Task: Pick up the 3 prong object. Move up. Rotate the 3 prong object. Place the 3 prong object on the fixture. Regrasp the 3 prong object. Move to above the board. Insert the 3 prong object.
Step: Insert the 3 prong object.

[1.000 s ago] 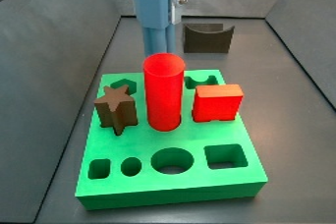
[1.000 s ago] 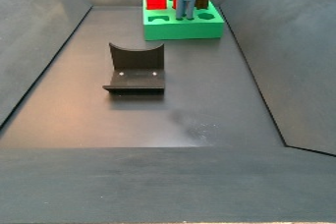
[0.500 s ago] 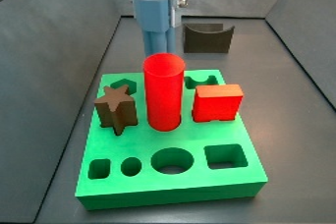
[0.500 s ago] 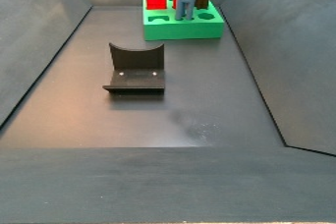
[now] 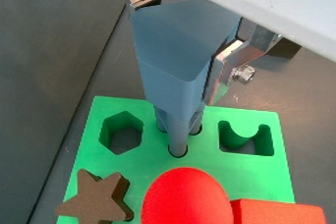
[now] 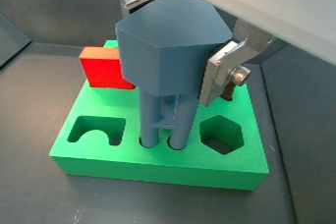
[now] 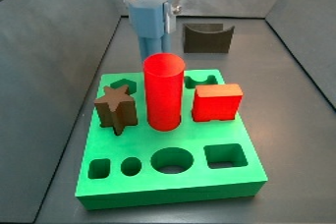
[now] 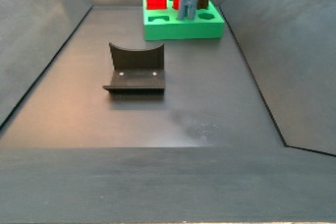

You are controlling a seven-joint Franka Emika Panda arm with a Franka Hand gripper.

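Standing over the far edge of the board [image 6: 118,161], the gripper [image 6: 178,31] clamps the 3 prong object [image 6: 164,66], whose prongs could jam if tilted in their holes.

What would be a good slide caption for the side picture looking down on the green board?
The claw holds the blue 3 prong object upright over the green board, behind the red cylinder.

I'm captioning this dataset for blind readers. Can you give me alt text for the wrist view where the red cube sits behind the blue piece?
The tool, its silver fingers on either side of the slate-blue 3 prong object, holds it upright with its prongs entering separate holes in the green board. A red cube stands behind, with a U-shaped hole and a hexagonal hole to either side.
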